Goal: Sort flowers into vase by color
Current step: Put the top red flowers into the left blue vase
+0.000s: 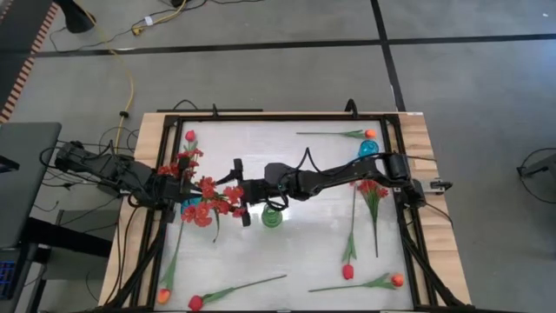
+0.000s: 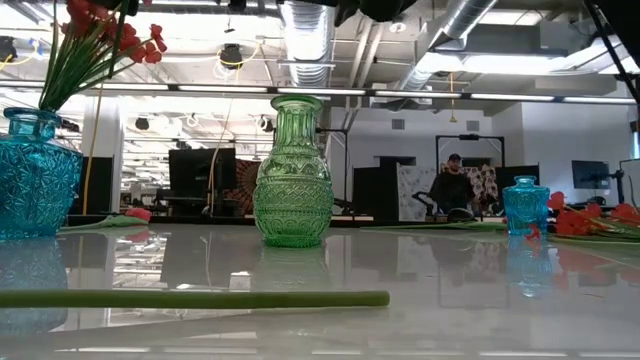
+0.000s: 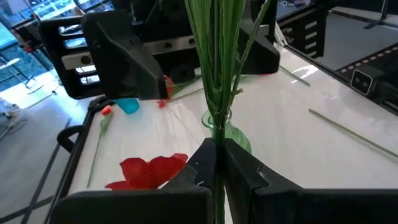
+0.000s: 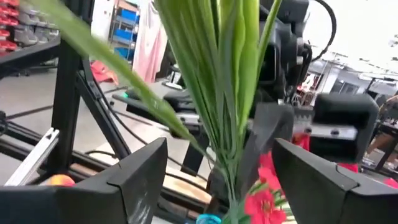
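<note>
Taking the green vase (image 1: 272,217) at mid-table as landmark, the sorting is judged to be at an early stage. Just beside it, toward the table's left edge, a bushy red spray (image 1: 208,198) is held by its stems in the closed left end effector (image 3: 219,163), above a blue vase (image 2: 33,176); whether the stems already sit in that vase cannot be told. The right end effector (image 4: 219,177) stands with its fingers spread wide on either side of the same stems, gripping nothing. The green vase itself is seen empty in the low view.

Farther from the green vase, much is left: a red tulip (image 1: 195,302) and an orange tulip (image 1: 163,296) at the table's near edge, another red tulip (image 1: 347,271), an orange tulip (image 1: 397,280), a second red spray (image 1: 373,188) beside a small blue vase (image 1: 368,149), and an orange tulip (image 1: 370,134) at the far edge.
</note>
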Robot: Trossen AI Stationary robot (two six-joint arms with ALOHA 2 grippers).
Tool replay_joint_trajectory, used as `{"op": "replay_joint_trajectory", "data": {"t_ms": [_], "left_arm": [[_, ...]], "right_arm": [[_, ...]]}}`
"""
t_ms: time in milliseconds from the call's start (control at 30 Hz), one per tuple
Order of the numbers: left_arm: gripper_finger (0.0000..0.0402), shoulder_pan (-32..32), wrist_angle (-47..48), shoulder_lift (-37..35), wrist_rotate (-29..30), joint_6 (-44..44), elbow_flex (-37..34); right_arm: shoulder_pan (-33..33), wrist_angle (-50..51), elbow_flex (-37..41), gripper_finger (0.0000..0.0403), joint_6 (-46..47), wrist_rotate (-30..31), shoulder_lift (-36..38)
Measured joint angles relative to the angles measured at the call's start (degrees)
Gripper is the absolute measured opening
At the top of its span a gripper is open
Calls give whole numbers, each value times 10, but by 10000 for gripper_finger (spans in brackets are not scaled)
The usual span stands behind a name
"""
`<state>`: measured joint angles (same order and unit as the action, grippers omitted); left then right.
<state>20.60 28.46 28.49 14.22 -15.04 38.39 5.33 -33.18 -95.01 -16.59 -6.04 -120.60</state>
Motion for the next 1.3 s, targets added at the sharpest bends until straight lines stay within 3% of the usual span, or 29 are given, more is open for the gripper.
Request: {"op": "replay_joint_trajectory", "data": {"t_ms": [300, 1067, 1300], "left_arm": [[0, 0, 1, 0, 1, 14, 0], [0, 0, 26, 0, -2, 49, 0], [38, 0, 24, 0, -21, 50, 0]], "right_arm": [[7, -52, -1, 260, -4, -1, 1], [10, -65, -1, 110, -4, 0, 1], [10, -61, -1, 52, -4, 0, 1]]}}
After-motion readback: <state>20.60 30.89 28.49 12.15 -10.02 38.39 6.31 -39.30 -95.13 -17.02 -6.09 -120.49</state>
